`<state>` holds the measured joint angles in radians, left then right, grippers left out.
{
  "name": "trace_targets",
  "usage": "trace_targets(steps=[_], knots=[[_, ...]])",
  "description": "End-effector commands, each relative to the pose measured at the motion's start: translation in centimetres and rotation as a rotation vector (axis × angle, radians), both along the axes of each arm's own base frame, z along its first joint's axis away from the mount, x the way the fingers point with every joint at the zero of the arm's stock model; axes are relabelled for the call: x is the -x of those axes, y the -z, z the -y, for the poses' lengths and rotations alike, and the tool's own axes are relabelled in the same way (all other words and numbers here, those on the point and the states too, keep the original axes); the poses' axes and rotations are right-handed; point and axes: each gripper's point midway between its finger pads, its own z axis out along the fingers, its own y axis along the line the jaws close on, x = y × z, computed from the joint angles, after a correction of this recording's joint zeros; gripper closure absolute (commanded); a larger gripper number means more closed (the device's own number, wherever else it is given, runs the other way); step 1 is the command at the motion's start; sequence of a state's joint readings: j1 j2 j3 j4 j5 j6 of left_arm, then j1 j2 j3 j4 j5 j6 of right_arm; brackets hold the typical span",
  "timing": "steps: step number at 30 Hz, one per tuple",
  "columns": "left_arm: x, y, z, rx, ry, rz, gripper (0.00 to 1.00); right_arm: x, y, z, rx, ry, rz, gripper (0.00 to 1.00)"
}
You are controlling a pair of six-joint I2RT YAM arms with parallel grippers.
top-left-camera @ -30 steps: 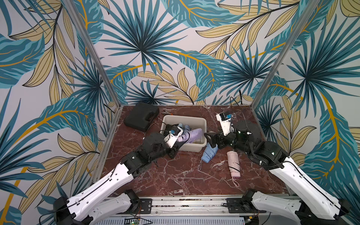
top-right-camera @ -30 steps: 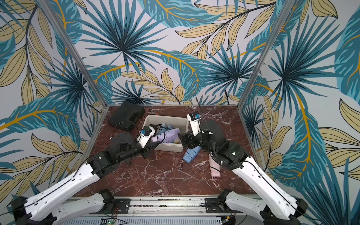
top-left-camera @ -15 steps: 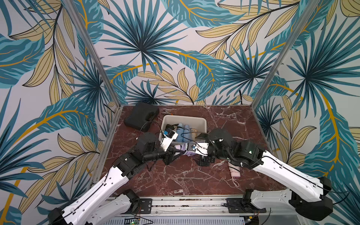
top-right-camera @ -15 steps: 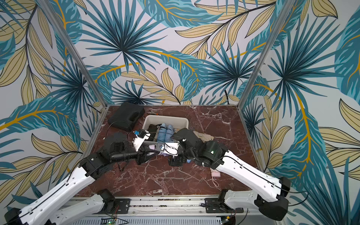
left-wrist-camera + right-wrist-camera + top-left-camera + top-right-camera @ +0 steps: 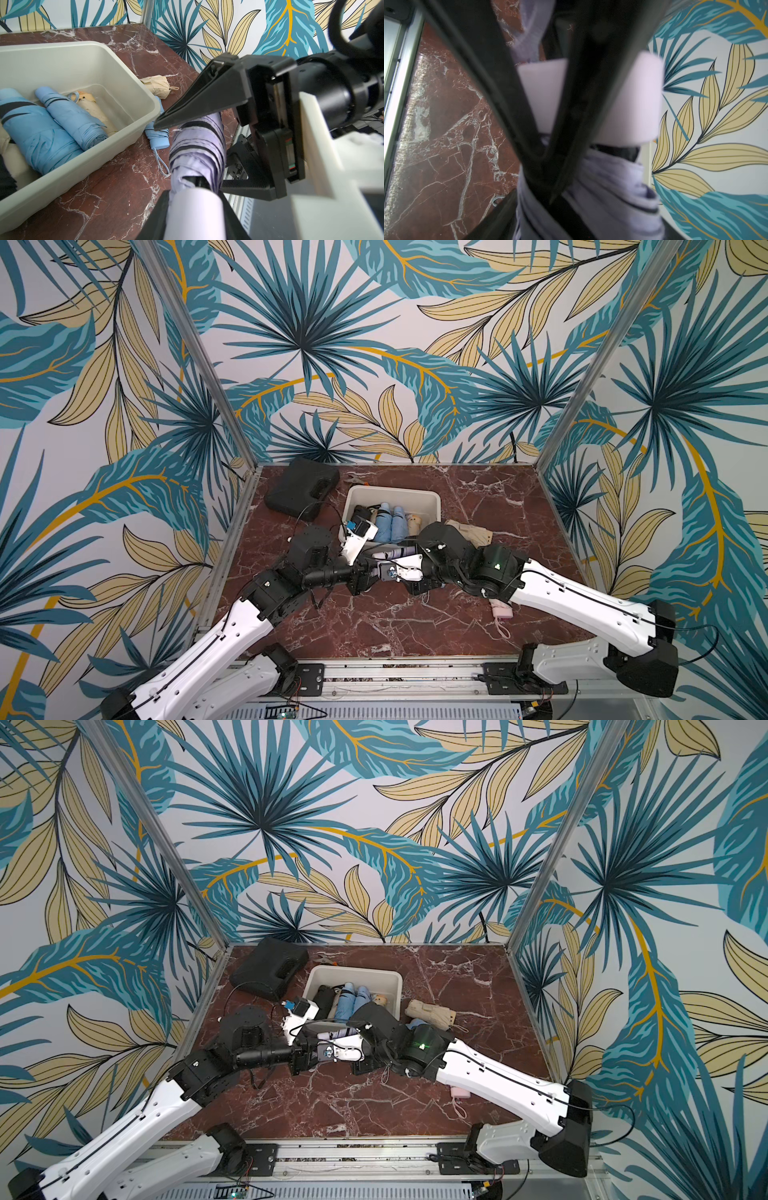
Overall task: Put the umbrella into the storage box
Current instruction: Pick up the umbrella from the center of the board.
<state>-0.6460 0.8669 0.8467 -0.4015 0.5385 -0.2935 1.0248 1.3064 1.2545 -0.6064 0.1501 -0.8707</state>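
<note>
1. Umbrella (image 5: pixel 197 149), lilac with dark stripes, folded: held above the table (image 5: pixel 374 626), just in front of the storage box (image 5: pixel 390 488), wholly outside it.
2. Left gripper (image 5: pixel 194 218): clamped tight on the pale handle end.
3. Right gripper (image 5: pixel 190 154): jaws spread, one finger over the canopy, one under; pressing or not, cannot tell.
4. Storage box: near the table's far edge, left of the middle; inside, two blue umbrellas (image 5: pixel 383 522), two beige ones and something dark.
5. Outside the box, toward the right edge: beige umbrella (image 5: pixel 469 531); nearer the front edge, pink one (image 5: pixel 500 610).
6. Far left corner: black case (image 5: pixel 301 489).
</note>
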Motion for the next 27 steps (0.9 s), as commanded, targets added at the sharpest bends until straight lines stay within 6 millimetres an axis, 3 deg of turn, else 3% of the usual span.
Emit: trace_targets(steps=[1, 7, 10, 13, 19, 24, 27], knots=[[0.1, -2.8, 0.1, 0.087, 0.011, 0.069, 1.0, -0.5, -0.1, -0.5, -0.028, 0.003, 0.044, 0.31], [-0.3, -2.8, 0.2, 0.104, -0.008, 0.059, 1.0, -0.5, -1.5, -1.2, -0.123, 0.04, 0.014, 0.49], [-0.8, -3.5, 0.3, 0.125, -0.027, 0.069, 0.78, -0.4, -1.2, -1.0, -0.133, 0.049, -0.001, 0.57], [-0.9, -3.5, 0.4, 0.121, -0.023, 0.047, 0.41, -0.3, -1.0, -1.1, -0.149, 0.064, -0.026, 0.66], [-1.5, -3.2, -0.4, 0.103, -0.087, 0.01, 0.0, -0.1, -0.8, -1.6, -0.201, 0.079, -0.064, 0.7], [-1.3, -5.0, -1.4, 0.192, -0.107, 0.055, 0.0, 0.0, 0.2, -1.8, -0.255, 0.084, -0.11, 0.71], [-1.3, -5.1, -2.0, 0.219, -0.127, 0.053, 0.0, -0.2, 1.0, -2.4, -0.313, 0.086, -0.156, 0.71]])
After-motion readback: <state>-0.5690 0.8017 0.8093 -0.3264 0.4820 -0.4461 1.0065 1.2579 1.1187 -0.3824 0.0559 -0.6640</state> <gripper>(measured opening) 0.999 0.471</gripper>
